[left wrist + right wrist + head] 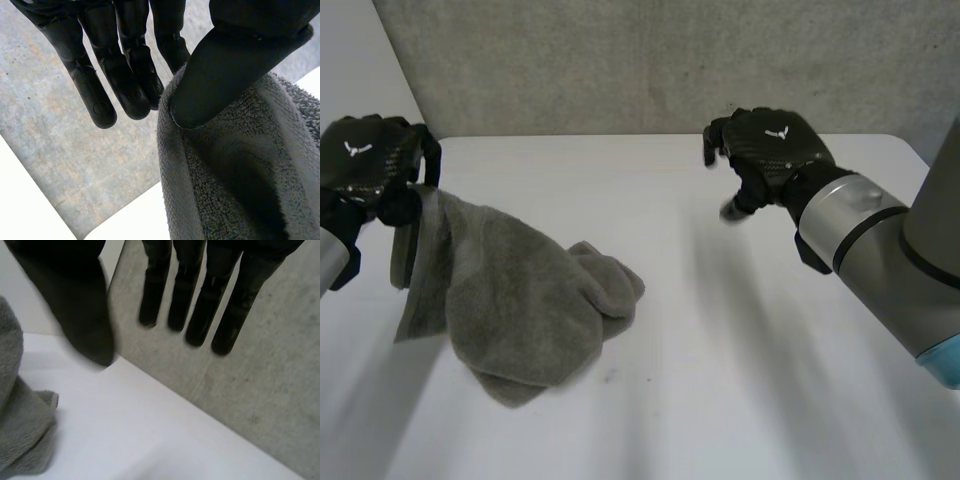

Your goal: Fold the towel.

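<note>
Right hand (pixel 772 150) is held slack & empty above bench (pixel 740 400), far right. Towel (pixel 520 290) edge is pinched by left hand (pixel 365 160) at left; opp. corner should be taken next & pulled flat.

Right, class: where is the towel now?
In the head view, the towel lies bunched on the left side of the table, one edge pinched up by the left robot hand.
</note>
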Action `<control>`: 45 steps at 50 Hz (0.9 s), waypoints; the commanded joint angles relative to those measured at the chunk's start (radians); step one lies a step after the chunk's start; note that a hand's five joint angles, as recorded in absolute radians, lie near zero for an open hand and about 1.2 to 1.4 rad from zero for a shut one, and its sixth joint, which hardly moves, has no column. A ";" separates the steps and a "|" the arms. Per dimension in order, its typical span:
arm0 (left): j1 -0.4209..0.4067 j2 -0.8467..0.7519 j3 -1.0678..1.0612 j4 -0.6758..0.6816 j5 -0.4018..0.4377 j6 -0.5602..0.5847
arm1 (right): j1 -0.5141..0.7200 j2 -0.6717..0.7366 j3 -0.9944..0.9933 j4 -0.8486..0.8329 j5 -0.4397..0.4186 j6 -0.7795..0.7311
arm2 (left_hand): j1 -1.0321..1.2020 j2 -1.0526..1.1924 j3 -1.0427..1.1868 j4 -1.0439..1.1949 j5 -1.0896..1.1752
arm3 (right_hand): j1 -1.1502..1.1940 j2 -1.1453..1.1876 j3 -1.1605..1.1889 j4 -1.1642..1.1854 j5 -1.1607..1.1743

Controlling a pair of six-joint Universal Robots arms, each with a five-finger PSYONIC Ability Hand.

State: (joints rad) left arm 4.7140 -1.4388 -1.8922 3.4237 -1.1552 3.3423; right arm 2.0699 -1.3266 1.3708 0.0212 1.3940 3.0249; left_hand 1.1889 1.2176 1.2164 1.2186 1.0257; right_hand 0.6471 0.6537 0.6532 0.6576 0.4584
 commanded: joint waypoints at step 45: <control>0.005 0.011 0.077 -0.072 -0.006 -0.087 | 0.256 0.644 -0.277 -0.106 0.002 0.259 | 0.207 0.179 0.180 0.178 0.196 | 0.371 0.365 0.365 0.361 0.386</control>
State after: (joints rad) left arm 4.7185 -1.4287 -1.8153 3.3537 -1.1613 3.2558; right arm 2.3221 -0.7030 1.1073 -0.0858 1.3960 3.2583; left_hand 1.1890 1.2176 1.2165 1.2192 1.0257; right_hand 0.8484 0.8365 0.8377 0.8360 0.6651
